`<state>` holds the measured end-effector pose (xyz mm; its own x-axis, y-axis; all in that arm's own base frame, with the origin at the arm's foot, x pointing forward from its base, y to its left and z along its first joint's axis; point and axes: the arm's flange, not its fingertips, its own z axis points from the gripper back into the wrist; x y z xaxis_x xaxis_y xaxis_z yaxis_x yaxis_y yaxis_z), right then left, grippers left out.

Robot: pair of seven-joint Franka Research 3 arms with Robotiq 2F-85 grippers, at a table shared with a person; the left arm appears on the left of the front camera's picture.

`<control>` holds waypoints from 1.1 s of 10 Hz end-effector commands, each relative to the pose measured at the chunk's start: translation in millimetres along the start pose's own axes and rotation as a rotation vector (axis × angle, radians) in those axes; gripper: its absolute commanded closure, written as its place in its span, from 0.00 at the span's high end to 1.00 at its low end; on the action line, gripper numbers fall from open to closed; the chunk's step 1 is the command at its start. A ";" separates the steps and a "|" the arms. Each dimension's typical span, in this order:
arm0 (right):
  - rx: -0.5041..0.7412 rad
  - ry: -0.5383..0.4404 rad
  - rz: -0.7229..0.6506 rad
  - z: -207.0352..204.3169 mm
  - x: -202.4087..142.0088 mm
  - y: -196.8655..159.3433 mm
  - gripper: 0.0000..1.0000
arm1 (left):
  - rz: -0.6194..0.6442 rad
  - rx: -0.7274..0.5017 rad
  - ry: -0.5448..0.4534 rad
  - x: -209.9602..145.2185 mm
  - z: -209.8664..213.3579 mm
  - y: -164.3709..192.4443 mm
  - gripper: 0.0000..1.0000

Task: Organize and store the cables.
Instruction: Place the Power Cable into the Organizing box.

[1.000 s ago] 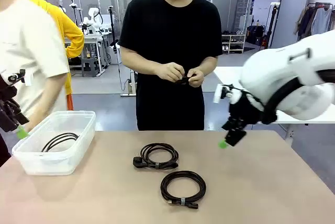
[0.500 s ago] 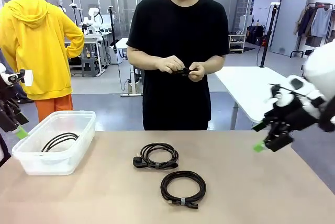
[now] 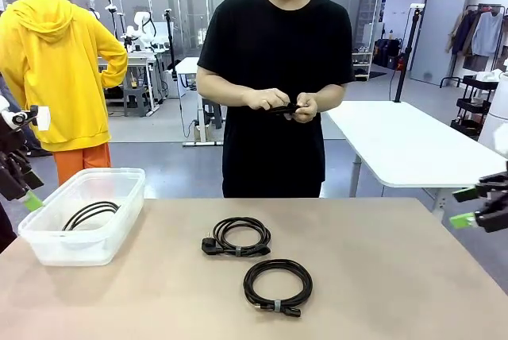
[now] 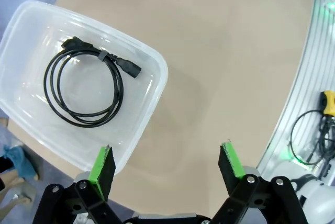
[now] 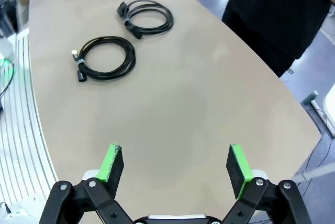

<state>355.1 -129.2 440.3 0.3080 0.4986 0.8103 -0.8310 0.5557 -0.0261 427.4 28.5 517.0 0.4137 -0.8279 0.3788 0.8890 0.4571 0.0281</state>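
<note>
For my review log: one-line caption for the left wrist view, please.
Open left gripper above the table, beside a clear bin holding one coiled black cable.

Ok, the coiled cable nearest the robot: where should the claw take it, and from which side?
Probably at its grey tie, from straight above: the coil lies flat on the table, and the tie gathers its loops into one narrow bundle to straddle.

The bin (image 3: pixel 79 251) holds one cable (image 3: pixel 90 214), the table (image 3: pixel 397 276) two cables (image 3: pixel 236 237).
</note>
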 end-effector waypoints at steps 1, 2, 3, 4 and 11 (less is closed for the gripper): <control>0.018 -0.066 0.010 1.0 -28.9 14.2 1.00 | -0.023 0.002 0.016 12.3 -1.0 -1.2 1.00; 0.000 0.000 0.000 0.0 0.0 0.0 1.00 | -0.022 -0.011 0.018 18.5 0.5 -3.0 1.00; 0.000 0.000 0.000 0.0 0.0 0.0 1.00 | -0.044 -0.028 0.025 31.3 -0.5 -9.3 1.00; 0.000 0.000 0.000 0.0 0.0 0.0 1.00 | -0.075 -0.030 0.044 51.2 -4.0 -16.9 1.00; 0.000 0.000 0.000 0.0 0.0 0.0 1.00 | -0.295 -0.068 0.233 227.0 -118.4 -34.9 1.00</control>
<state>352.4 -129.5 440.0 0.3081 0.5121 0.8018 -0.8332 0.5520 -0.0324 493.0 -198.3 491.5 0.2054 -0.9567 0.2065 0.9776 0.2106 0.0035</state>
